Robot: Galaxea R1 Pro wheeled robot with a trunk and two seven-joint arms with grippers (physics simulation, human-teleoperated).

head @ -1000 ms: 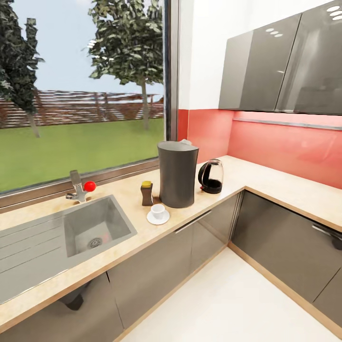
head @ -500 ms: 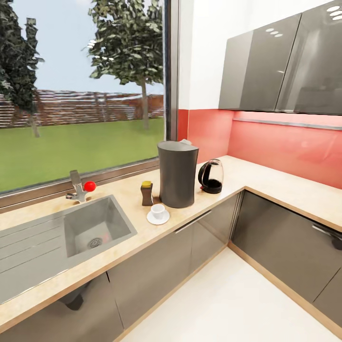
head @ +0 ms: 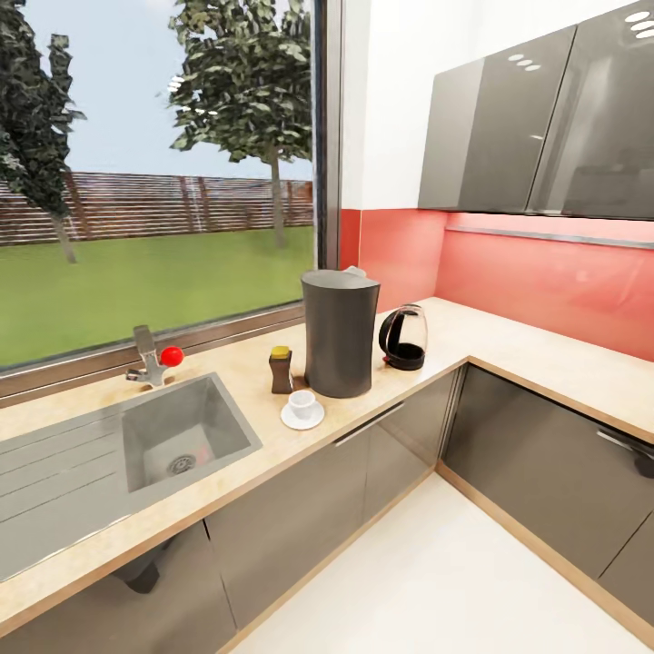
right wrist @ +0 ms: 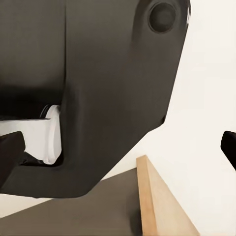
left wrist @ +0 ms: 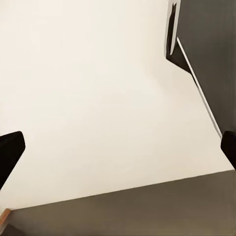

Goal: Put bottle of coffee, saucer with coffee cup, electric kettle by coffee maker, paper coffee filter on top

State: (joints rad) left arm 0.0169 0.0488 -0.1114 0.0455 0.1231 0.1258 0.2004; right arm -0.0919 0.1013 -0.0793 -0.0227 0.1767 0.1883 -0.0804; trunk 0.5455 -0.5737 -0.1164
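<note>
Countertop (head: pixel 509 350) runs in an L beneath the window (head: pixel 154 173) and the red backsplash (head: pixel 536 272), and from the head view we see the whole coffee station gathered on it, right of the sink (head: pixel 182 440). Grey wall cabinets (head: pixel 545 118) hang above the corner, and grey base cabinets (head: pixel 300 509) stand below over a pale floor (head: pixel 454 581).

Next in size, the tall dark coffee maker (head: pixel 340 332) stands upright near the counter's front edge. A small pale shape peeks over its top rim at the back; we cannot tell whether it is the paper filter. Just beside it, toward the corner, sits the electric kettle (head: pixel 403 337), with a clear body and a black base and handle. On the other side, toward the sink, the bottle of coffee (head: pixel 281 369) stands upright, dark with a yellow cap. In front of the bottle lies the white saucer (head: pixel 302 415) with the white coffee cup (head: pixel 302 401) sitting on it, close to the coffee maker's base. By the sink's far rim we see the faucet (head: pixel 145 356) with a red knob.

In the left wrist view, the left gripper (left wrist: pixel 118 152) has its dark fingertips spread wide at the frame's edges, nothing between them, over pale floor and cabinet fronts. In the right wrist view, the right gripper (right wrist: pixel 118 147) is likewise spread apart and holds nothing, with a dark robot part close ahead of it.
</note>
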